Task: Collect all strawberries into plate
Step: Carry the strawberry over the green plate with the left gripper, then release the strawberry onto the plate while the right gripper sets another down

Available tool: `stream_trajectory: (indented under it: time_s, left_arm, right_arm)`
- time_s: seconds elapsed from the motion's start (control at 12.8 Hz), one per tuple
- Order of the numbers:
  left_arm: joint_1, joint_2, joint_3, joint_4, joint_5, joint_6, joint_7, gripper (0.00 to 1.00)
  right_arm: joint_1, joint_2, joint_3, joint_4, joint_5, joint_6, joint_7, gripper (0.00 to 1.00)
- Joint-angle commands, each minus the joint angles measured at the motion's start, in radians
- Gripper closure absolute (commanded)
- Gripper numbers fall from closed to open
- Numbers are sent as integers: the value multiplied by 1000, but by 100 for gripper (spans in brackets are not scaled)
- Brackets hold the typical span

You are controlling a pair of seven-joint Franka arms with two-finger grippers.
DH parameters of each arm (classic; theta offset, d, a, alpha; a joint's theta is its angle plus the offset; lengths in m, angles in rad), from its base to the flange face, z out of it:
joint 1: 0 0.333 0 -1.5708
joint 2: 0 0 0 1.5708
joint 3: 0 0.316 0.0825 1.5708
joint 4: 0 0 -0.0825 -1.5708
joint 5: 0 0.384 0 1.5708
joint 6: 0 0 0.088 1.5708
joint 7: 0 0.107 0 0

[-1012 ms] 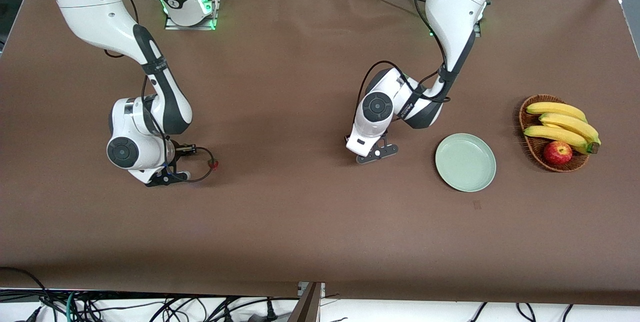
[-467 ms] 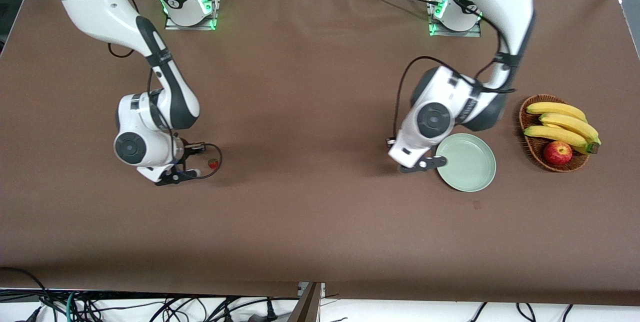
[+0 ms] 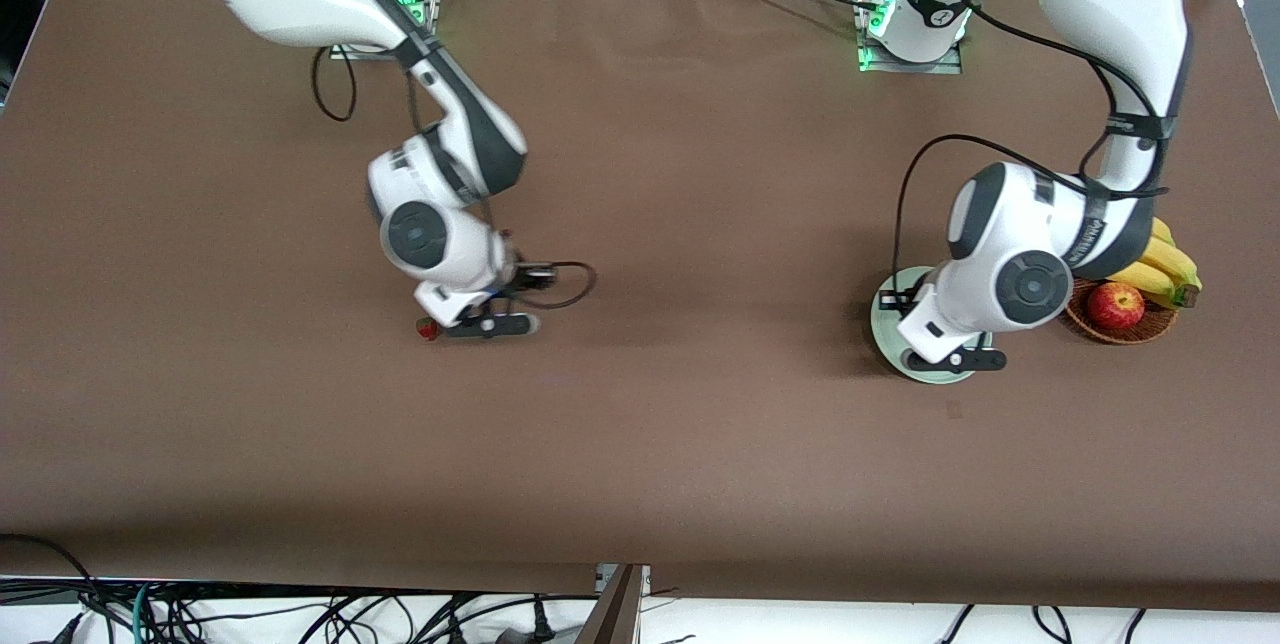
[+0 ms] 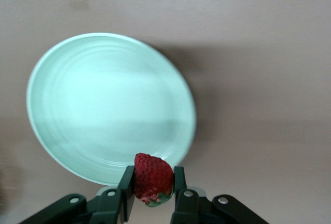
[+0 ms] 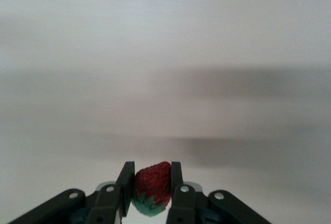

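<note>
Likely soft, bruise-prone strawberries (image 4: 153, 175): pinch across flanks, gently.
Left pincer (image 4: 153, 178) clamped on one over plate (image 4: 103, 105), 5 o'clock rim; right pincer (image 5: 151, 181) likewise, over bench (image 3: 640, 484).

plate (image 3: 884, 322): mint-green, flat on table | strawberries: red, one (image 4: 153, 178) over plate, one (image 5: 152, 187) over table

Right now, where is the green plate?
The plate sits on the table toward the left arm's end, beside the wicker basket. The left gripper is over it, holding a strawberry.
</note>
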Motion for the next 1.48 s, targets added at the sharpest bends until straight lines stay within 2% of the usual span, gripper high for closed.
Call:
stream_trajectory:
  time_s: [0.0, 0.23, 0.39, 0.47, 0.55, 0.62, 0.7, 0.86, 1.01, 1.25, 1.4]
  left_arm:
    - [74, 26, -17, -11, 29, 4, 133, 75]
    - [95, 57, -17, -67, 29, 97, 176, 75]
    - [109, 58, -17, -128, 29, 197, 202, 74]
    - [115, 60, -17, -130, 29, 202, 211, 70]
    - [114, 66, -18, -129, 29, 203, 210, 54]
    - [114, 67, -18, -127, 27, 205, 210, 3]
    - [114, 61, -18, -126, 27, 199, 210, 0]
    - [114, 22, -27, -113, 27, 164, 208, 0]
    - [97, -41, -41, -92, 15, 101, 195, 0]
    - [97, -72, -148, -84, 9, 50, 131, 0]
    - [89, -52, -229, -83, 10, 62, -71, 0]
  right_arm:
    - [165, 175, -9, 184, -7, 150, 266, 97]
    - [285, 317, -21, 310, -15, 359, 458, 92]
    - [360, 404, -54, 413, -30, 403, 500, 92]
    - [395, 441, -73, 462, -30, 404, 527, 92]
    - [417, 467, -86, 493, -34, 405, 553, 91]
    - [423, 467, -95, 498, -34, 405, 563, 66]
    - [421, 461, -100, 498, -41, 404, 560, 2]
    - [394, 420, -101, 498, -50, 372, 549, 0]
    - [330, 345, -101, 498, -53, 202, 494, 0]
    - [235, 238, -98, 470, -86, -31, 231, 0]
    - [170, 170, -100, 394, -87, -112, 65, 0]
